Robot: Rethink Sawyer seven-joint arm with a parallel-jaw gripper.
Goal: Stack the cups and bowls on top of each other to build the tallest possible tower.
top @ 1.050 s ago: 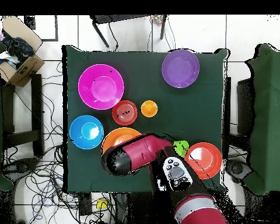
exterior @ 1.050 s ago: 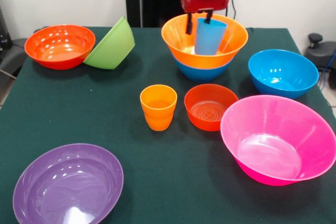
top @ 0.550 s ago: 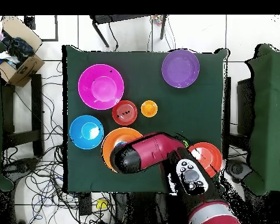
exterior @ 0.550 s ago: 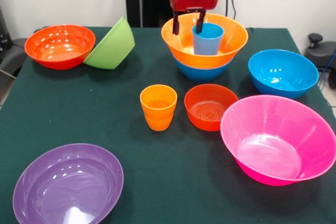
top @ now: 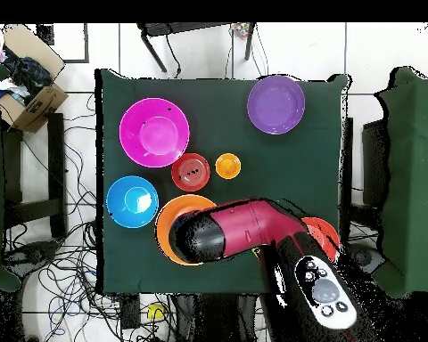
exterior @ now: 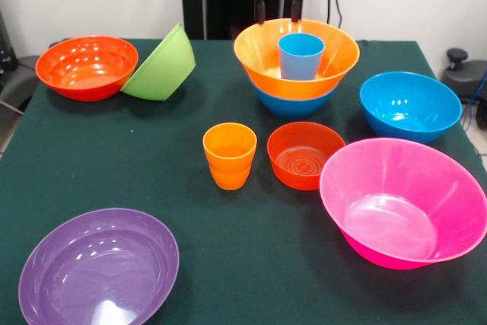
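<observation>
The tower is an orange bowl nested in a blue bowl, with a light blue cup standing upright inside. My gripper hangs open and empty just above the bowl's far rim, apart from the cup. An orange cup stands mid-table beside a small red-orange bowl. In the overhead view my arm covers most of the orange bowl and hides the gripper.
A pink bowl and a blue bowl sit at the right. A purple bowl lies front left. At the back left, a lime green bowl leans tilted against a red-orange bowl.
The gripper let go of the light blue cup, which now stands upright in the orange bowl. It opened and rose clear of the cup.
</observation>
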